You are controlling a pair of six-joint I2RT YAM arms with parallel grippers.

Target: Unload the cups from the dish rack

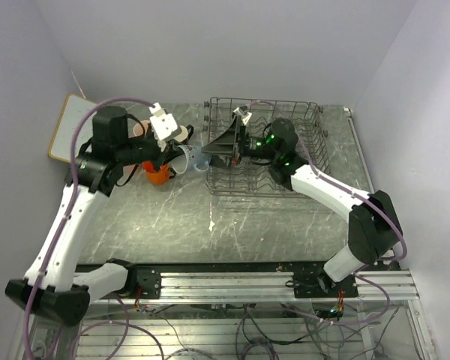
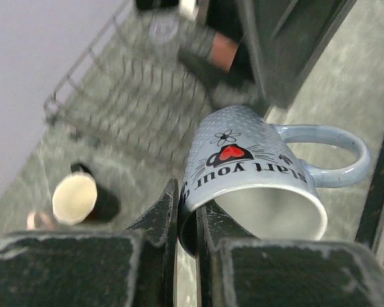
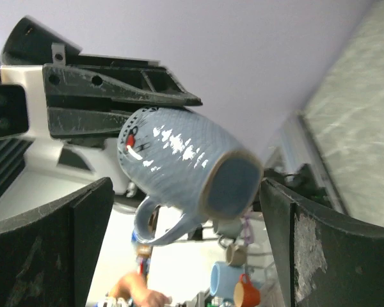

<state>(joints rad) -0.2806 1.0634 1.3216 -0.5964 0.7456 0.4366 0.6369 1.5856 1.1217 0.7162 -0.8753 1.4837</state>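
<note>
Grey-blue mug point(image 2: 249, 173) clamped in left gripper point(image 2: 187, 206), right gripper point(image 3: 185, 187) spread beside it, orange mug point(image 1: 160, 176) nearby

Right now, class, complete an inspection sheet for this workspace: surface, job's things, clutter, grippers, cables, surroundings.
Surface: grey marbled table, white scuffs.
Job's things: grey-blue mug held aloft; orange cup and black cup on table; dish rack behind.
Clutter: white board, far left corner.
Grippers: left gripper shut on mug rim; right gripper open around the mug.
Cables: purple cables along both arms.
Surroundings: pale walls.
</note>
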